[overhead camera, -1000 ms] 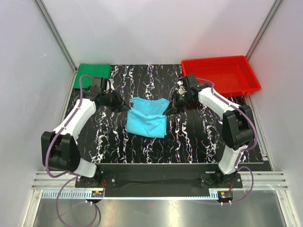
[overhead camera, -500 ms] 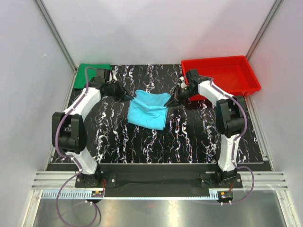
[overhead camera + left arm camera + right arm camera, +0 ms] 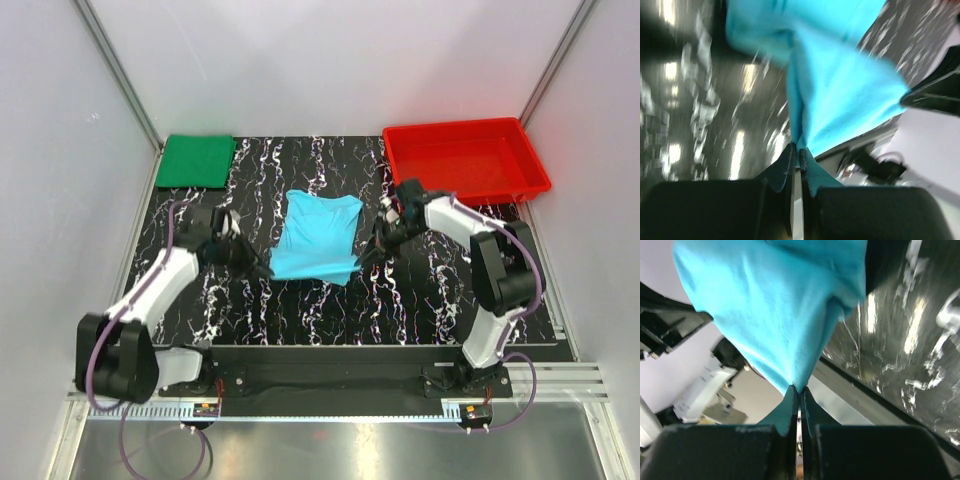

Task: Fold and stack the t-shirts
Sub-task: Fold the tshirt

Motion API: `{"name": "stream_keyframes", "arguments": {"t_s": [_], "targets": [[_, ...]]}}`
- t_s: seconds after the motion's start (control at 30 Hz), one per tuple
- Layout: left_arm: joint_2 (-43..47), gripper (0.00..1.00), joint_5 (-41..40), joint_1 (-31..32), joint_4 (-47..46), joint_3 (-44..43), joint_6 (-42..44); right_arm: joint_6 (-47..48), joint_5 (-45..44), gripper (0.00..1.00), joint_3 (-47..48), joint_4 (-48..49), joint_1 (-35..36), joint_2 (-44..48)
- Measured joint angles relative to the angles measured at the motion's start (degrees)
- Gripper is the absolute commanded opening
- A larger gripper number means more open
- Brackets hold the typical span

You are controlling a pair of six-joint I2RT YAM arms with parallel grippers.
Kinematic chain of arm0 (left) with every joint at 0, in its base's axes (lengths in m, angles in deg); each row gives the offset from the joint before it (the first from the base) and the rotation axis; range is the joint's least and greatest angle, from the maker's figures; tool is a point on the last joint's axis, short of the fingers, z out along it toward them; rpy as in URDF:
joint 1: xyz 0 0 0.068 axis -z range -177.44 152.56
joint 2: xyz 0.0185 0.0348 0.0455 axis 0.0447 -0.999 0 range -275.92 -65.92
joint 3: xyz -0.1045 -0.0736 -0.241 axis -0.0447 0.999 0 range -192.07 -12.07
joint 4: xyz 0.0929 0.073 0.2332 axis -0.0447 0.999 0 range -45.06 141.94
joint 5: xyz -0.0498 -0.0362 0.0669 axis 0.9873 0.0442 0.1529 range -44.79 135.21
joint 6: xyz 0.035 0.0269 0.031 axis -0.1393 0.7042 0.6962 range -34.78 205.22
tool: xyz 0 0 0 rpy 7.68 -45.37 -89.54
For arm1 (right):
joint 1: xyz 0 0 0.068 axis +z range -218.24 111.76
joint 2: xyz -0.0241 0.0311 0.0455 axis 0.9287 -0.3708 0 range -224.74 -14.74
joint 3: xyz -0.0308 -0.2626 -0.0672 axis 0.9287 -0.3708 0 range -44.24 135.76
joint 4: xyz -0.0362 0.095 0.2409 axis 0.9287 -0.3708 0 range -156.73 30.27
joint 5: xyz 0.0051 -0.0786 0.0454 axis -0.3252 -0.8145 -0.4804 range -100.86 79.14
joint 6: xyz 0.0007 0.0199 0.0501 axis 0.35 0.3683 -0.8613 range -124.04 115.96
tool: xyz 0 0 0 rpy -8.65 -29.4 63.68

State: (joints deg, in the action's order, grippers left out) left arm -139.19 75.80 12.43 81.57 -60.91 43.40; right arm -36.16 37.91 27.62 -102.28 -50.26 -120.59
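Black, white-veined tabletop [image 3: 300, 310] fills the floor of a pale-walled enclosure. Left of the red tray [image 3: 470, 160] and closer to the arm bases, the light cyan-blue t-shirt [image 3: 318, 238] lies folded into a narrow panel, smooth, with its neckline on the tray's side. The left gripper [image 3: 262, 270] is clamped tight on the corner farthest from the tray. The right gripper [image 3: 372, 255] is closed on the corner nearest it, pulling the cloth taut. Well left of the tray, the dark green t-shirt [image 3: 195, 160] lies as a flat folded square.
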Motion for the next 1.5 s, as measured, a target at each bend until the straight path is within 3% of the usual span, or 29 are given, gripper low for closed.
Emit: {"name": "stream_keyframes", "arguments": {"t_s": [0.33, 0.47, 0.57, 0.6, 0.67, 0.7, 0.73, 0.83, 0.9, 1.0, 1.1, 1.17, 1.27, 1.4, 1.5], "targets": [[16.61, 0.02, -2.25, 8.74, 6.03, 18.75, -4.09, -5.18, -0.39, 0.01, -22.12, 7.02, 12.15, 12.2], [21.03, 0.06, -3.87, 11.5, 8.17, 22.36, -5.75, -8.15, -1.86, 0.02, -27.69, 10.21, 16.2, 14.95], [24.68, 0.16, -4.37, 13.03, 8.37, 25.94, -7.76, -9.53, -2.91, 0.05, -31.56, 12.24, 17.38, 17.7], [25.29, 0.25, -4.28, 13.68, 8.09, 27.1, -8.39, -9.79, -3.23, 0.08, -33.16, 13.09, 17.38, 18.86], [26.36, 0.34, -4.39, 15.85, 7.41, 29.99, -10.21, -9.94, -4.15, 0.2, -35.54, 13.14, 17.38, 20.41], [26.8, 0.37, -4.55, 17.07, 7.63, 30.97, -11.08, -9.81, -4.61, 0.33, -36.24, 12.83, 17.38, 20.9], [27.28, 0.4, -4.96, 18.14, 8.46, 31.28, -11.78, -9.51, -5.07, 0.39, -36.76, 11.98, 17.38, 21.44], [29.49, 0.47, -6.51, 19.65, 12.33, 28.7, -12.09, -7.26, -8.35, 0.63, -36.11, 7.85, 17.38, 23.21], [30.12, 0.46, -8.02, 19.76, 14.4, 24.2, -11.63, -4.7, -12.57, 0.68, -33.27, 3.5, 17.4, 24.39], [27.74, 0.39, -8.96, 19.76, 12.92, 15.15, -10.14, -0.83, -18.12, 0.67, -25.66, -0.72, 17.22, 24.17], [19.41, 0.32, -8.85, 19.76, 8.24, 7.72, -8.41, 2.36, -21.4, 0.55, -17.29, -1.92, 16.44, 21.18], [10.56, 0.23, -8.52, 19.61, 4.37, 2.69, -6.97, 4.22, -22.21, 0.37, -11.34, -1.49, 15.26, 16.92], [-2.16, 0.11, -8.04, 18.86, -1.05, -3.26, -4.66, 5.57, -21.53, 0.17, -3.48, 0.55, 13.27, 8.66], [-18.01, 0.04, -5.68, 15.78, -7.34, -10.19, -1.07, 5.42, -18.14, 0.02, 3.1, 5.95, 12.02, -1.36], [-25.0, 0.01, -5.03, 12.68, -9.42, -12.0, 1.22, 4.66, -15.63, 0.0, 5.25, 8.87, 11.74, -7.02]]}}
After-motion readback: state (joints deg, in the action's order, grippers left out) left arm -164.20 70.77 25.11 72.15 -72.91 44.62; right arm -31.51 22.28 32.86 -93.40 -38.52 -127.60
